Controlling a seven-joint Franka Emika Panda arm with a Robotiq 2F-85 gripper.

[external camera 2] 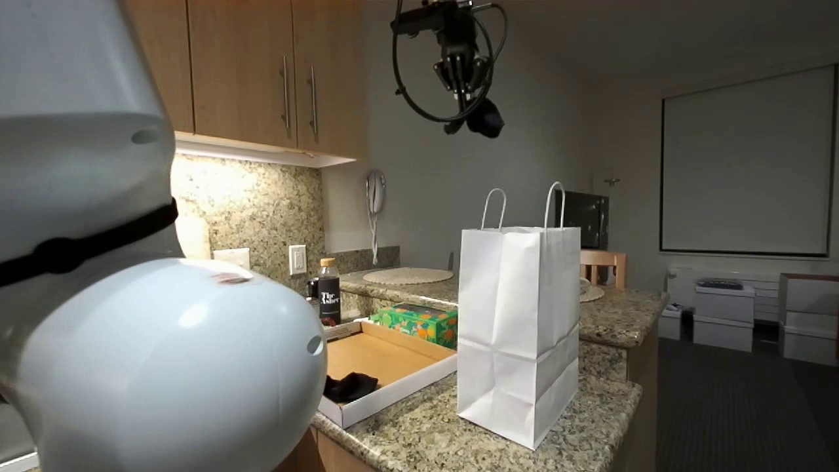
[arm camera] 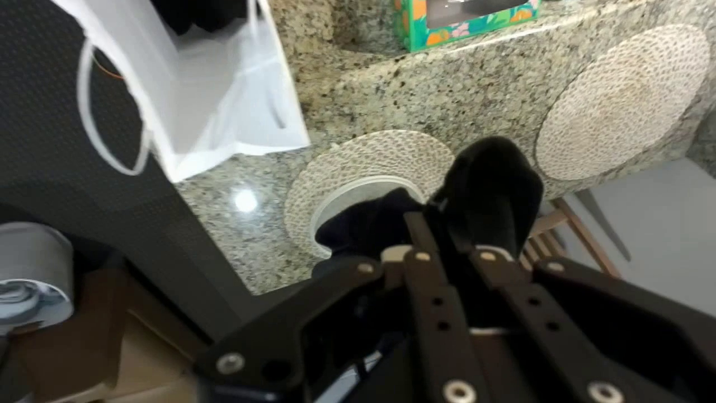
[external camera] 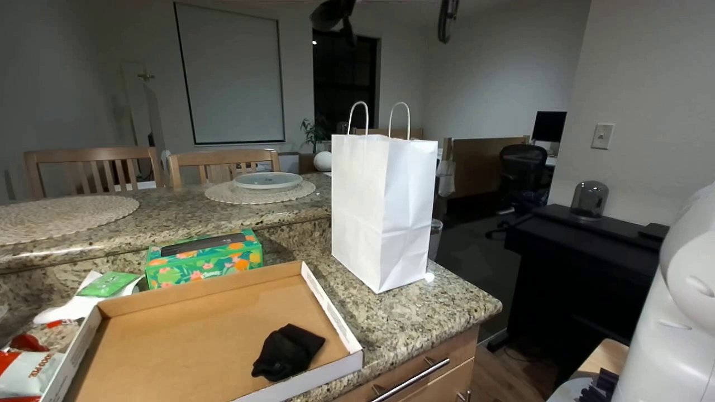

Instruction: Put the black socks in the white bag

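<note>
though cut off by the left edge in an exterior view, can make out a woven mat (external camera: 67, 218) on the raised granite ledge (external camera: 173, 202). below that, see a red-and-white packet (external camera: 31, 374) and, on white paper (external camera: 61, 314), a green packet (external camera: 109, 285). just to the right, find a shallow cardboard tray (external camera: 195, 335) on the tabletop (external camera: 402, 312), with a crumpled black sock (external camera: 287, 352) near the front right corner; hard to tell whether single or paired. behind the tray, notice a green flowered tissue box (external camera: 206, 262), and up on the ledge a round dish (external camera: 268, 180) resting on a pale round mat (external camera: 223, 194). high above the tabletop, spot the hand (arm camera: 446, 246), clamped together on a limp black sock (arm camera: 495, 190). to the right and lower down, find the white bag (external camera: 360, 201) standing upright on the tabletop, apart from the tray, with two loop handles (external camera: 359, 103) sticking up and a small white scrap (external camera: 429, 277) just beside the base. looking down in the wrist view, see black fabric (arm camera: 196, 11) inside the bag, and the limp black sock outside, to the right of the mouth, bulging out on both sides of the grip. at the far right, see a glass dome (external camera: 590, 200) on black furniture (external camera: 558, 268) and part of the white robot arm (external camera: 659, 335).
</note>
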